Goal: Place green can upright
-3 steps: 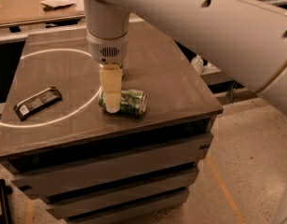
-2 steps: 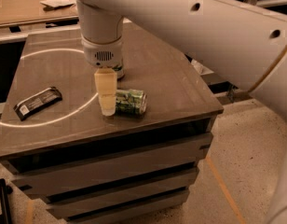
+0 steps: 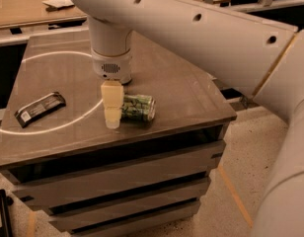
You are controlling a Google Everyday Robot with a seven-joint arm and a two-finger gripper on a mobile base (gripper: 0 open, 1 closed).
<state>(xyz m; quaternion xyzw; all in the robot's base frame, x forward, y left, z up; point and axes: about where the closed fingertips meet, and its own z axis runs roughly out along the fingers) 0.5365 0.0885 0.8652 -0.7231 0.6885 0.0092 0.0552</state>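
Note:
The green can (image 3: 138, 107) lies on its side on the brown table (image 3: 181, 93), near the front edge, with its silver end facing right. My gripper (image 3: 112, 116) hangs straight down from the white arm (image 3: 191, 28) and hovers above the tabletop at the can's left end, covering part of it. I cannot tell whether it touches the can.
A black snack bar wrapper (image 3: 40, 107) lies at the table's left. A bright ring of light (image 3: 58, 127) curves across the tabletop. The table's front edge is close below the can. A desk with clutter (image 3: 38, 4) stands behind.
My gripper has shifted a little to the left and lower toward the tabletop. The can has stayed in place on its side.

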